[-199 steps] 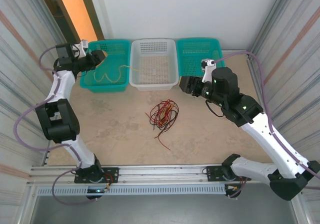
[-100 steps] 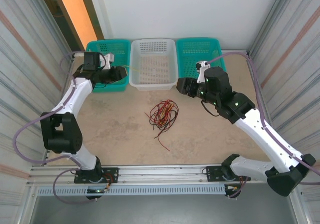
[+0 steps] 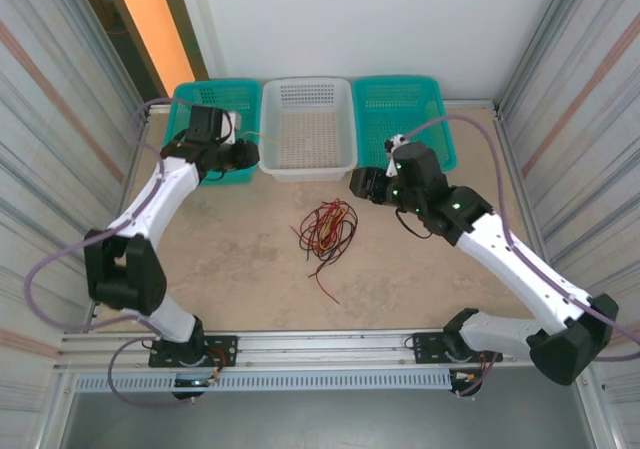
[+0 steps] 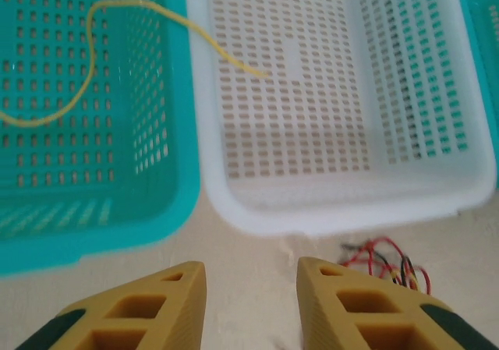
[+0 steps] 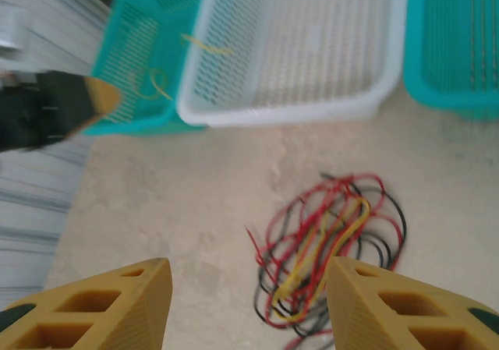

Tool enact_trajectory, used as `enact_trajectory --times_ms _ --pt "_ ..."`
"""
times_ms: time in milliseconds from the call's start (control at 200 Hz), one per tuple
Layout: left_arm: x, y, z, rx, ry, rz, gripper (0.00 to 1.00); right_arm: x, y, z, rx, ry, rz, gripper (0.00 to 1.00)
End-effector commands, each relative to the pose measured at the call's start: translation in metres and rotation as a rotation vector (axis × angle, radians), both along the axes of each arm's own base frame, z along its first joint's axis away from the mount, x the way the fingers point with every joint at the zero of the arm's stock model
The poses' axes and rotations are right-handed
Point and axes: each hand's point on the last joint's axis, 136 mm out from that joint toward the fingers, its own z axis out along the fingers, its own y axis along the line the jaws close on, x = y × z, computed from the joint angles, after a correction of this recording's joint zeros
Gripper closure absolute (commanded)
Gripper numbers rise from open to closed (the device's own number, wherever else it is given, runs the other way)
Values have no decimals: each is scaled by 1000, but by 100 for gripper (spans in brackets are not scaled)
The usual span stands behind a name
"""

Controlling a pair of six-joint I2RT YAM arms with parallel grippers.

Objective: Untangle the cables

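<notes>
A white basket (image 3: 306, 169) sits between two teal baskets (image 3: 402, 93) on the table (image 3: 230, 264)

Bare beige surface (image 3: 230, 259) lies open all around the tangled red, yellow and black cables (image 3: 325, 231). Three perforated plastic baskets (image 3: 305, 169) block the far edge, and corrugated metal walls (image 3: 40, 119) hem in both sides.

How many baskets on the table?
3, in a row along the far edge: left teal basket, white basket in the middle, right teal basket. The left arm covers part of the left one; none looks hidden.
</notes>
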Motion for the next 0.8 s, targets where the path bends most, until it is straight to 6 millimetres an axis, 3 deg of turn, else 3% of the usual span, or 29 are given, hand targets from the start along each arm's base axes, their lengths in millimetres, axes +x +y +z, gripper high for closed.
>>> enact_trajectory --times_ms 0,145,336,451,631,797 --pt "-37 -6 23 -85 -78 -8 59 -6 14 -51 -9 159 -21 48" --pt "-89 -25 6 -243 18 -97 60 -12 41 -103 -78 295 -8 58" --pt "-138 -56 -9 -319 67 -216 65 -5 49 -160 -173 447 -45 72" --pt "-147 -68 -15 -308 75 -242 72 1 58 -178 -196 484 -33 77" --pt "-146 -83 -21 -352 103 -264 81 20 32 -190 -228 501 -148 81" --pt "-153 -113 -21 -336 112 -368 80 38 22 -194 -182 520 -181 84"
